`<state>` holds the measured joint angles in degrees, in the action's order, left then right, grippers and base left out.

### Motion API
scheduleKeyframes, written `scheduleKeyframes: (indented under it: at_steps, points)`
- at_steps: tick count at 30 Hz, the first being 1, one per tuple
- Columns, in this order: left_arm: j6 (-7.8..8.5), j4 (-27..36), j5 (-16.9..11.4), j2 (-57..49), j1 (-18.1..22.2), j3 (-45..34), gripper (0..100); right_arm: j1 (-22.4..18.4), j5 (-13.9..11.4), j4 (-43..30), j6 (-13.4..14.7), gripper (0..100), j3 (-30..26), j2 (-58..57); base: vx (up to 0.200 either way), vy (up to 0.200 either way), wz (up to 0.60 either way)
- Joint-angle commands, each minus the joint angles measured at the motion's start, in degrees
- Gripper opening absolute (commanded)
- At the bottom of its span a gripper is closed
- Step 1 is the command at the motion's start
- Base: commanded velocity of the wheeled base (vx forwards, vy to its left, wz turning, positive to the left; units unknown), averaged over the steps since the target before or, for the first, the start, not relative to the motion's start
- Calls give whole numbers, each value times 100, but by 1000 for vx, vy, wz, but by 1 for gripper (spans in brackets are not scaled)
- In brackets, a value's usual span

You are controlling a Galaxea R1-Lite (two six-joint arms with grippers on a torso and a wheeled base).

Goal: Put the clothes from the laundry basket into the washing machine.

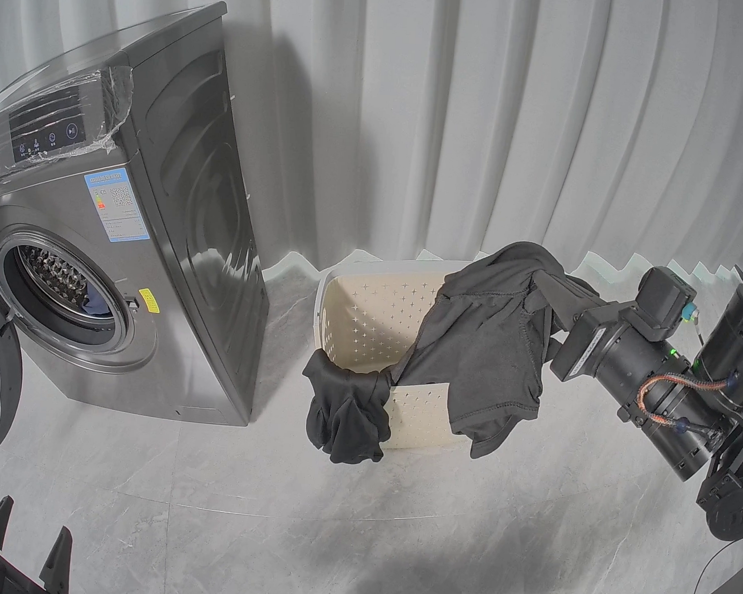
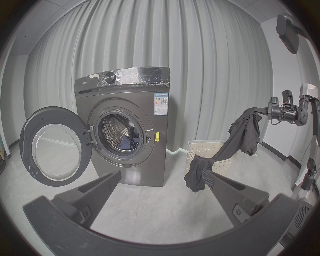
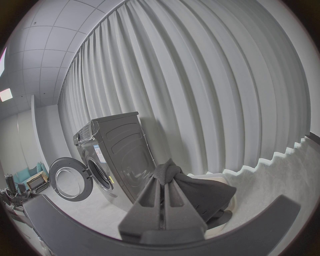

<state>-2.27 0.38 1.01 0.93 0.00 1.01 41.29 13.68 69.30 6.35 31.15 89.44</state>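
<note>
Pale grey marble-patterned floor [image 1: 216, 483] is seen under the whole scene. Nearest, at the robot's left, the left end effector [image 1: 24, 540] is held high above the floor; its two black fingers [image 2: 96, 190] are spread wide apart and nothing is gripped between them.

Farther on, to the right of the middle, a cream perforated plastic laundry basket [image 1: 363, 310] is set upright on the floor. A dark grey garment [image 1: 484, 339] is draped from above the basket's right side down across its near rim. A bunched dark end [image 1: 346, 411] is hung over that rim on the outside, clear of the floor. Whether this is one piece of cloth or two cannot be told.

The right end effector [image 3: 163, 186] is held above and to the right of the basket, and its fingers are clenched on the upper fold of the dark grey garment.

To the left of the basket, apart from it, a grey front-loading washing machine [image 1: 187, 220] is stood on the floor. Its round glass door [image 2: 55, 145] is swung fully open. Inside the steel drum [image 2: 115, 131] a dark blue cloth [image 2: 128, 142] is seen lying. The control panel [image 1: 48, 128] is covered with clear film.

Behind everything, a white pleated curtain [image 1: 478, 110] is hung down to the floor.
</note>
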Motion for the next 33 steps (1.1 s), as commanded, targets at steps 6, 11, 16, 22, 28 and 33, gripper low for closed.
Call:
scheduleKeyframes:
  at_steps: [6,11,16,22,28,33]
  points:
    - [-19,6,-13,-84,0,-84,100,46,-67,4,-20,0,14,-23,0,200,0]
    - [-19,6,-22,-84,0,-84,100,46,-76,4,-20,0,5,-23,0,200,0]
    - [-19,6,-22,-84,0,-84,100,46,-85,39,-20,0,-21,-15,0,200,0]
    - [-28,6,-22,-84,0,-84,100,46,-85,39,-20,0,-12,-6,0,200,0]
    - [-28,6,-22,-84,0,-84,100,46,-85,39,-20,0,-30,-6,0,0,0]
    - [-28,6,-31,-84,0,-84,100,46,-85,39,-20,0,-30,-6,-200,0,0]
